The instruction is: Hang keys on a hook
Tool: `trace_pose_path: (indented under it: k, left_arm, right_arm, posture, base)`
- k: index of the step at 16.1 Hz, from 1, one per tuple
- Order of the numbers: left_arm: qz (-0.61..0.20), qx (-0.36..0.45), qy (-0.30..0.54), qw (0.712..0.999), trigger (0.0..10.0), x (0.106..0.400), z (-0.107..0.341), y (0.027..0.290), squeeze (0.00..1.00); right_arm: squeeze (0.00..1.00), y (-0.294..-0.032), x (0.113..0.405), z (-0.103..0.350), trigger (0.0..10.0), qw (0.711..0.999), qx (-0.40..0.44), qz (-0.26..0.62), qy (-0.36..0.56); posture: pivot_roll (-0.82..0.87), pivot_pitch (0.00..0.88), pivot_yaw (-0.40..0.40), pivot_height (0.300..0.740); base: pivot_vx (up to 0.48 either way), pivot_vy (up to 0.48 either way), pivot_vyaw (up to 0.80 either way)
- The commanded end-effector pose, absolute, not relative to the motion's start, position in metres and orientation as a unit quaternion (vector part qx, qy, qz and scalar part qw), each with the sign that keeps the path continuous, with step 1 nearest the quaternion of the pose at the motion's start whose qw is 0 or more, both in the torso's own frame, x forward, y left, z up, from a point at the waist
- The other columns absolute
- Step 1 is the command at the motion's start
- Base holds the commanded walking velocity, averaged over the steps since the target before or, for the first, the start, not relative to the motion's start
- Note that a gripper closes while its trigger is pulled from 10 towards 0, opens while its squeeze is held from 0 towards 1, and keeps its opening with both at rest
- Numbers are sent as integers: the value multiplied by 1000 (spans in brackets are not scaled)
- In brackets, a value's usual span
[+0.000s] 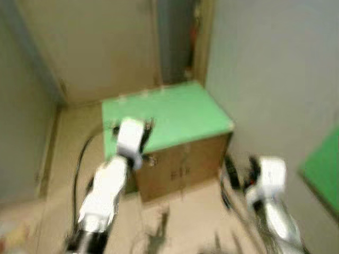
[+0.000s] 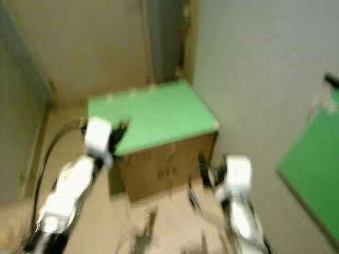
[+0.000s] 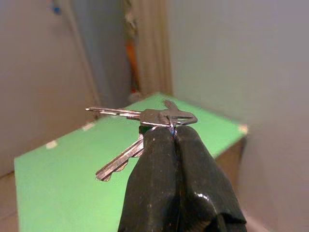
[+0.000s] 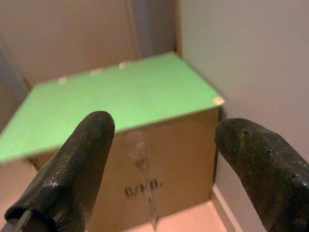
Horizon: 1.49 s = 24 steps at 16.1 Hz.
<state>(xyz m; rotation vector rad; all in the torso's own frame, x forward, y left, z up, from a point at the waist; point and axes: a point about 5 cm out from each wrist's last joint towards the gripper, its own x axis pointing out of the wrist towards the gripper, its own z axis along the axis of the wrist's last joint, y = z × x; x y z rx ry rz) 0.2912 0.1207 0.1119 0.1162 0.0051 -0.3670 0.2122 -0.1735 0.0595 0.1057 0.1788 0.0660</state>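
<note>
The left gripper pinches the keys above the green-topped box, the right gripper gapes empty; carrying underway, and next means finding the hook.

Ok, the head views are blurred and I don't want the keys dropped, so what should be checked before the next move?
1. Left gripper shut on the keys: ok.
2. Keys hanging free, above the green-topped box: ok.
3. Right gripper open and holding nothing: ok.
4. Hook located: cannot tell, none can be made out.
5. Head views sharp enough to aim: not ok, blurred.
6. Room beside the wall: cannot tell.
</note>
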Motion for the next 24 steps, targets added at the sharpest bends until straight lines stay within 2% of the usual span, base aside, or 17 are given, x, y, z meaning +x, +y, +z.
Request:
trace_pose_path:
  k: [1, 9, 24]
  left_arm:
    - [-179, 55, 20, 982, 10000, 289, 104, 125, 0]
    - [-186, 47, 17, 981, 10000, 291, 103, 123, 0]
    - [-195, 38, 12, 980, 10000, 293, 105, 120, 0]
  right_arm:
    - [0, -173, 219, 66, 10000, 995, 52, 37, 76]
    - [0, -174, 217, 63, 10000, 995, 54, 34, 79]
    - [0, -176, 213, 59, 10000, 994, 53, 30, 86]
  posture:
    - [-168, 0, 53, 740]
    - [-176, 0, 58, 740]
    - [-183, 0, 60, 740]
  base:
    - [0, 0, 0]
    - [0, 0, 0]
    - [-279, 0, 0]
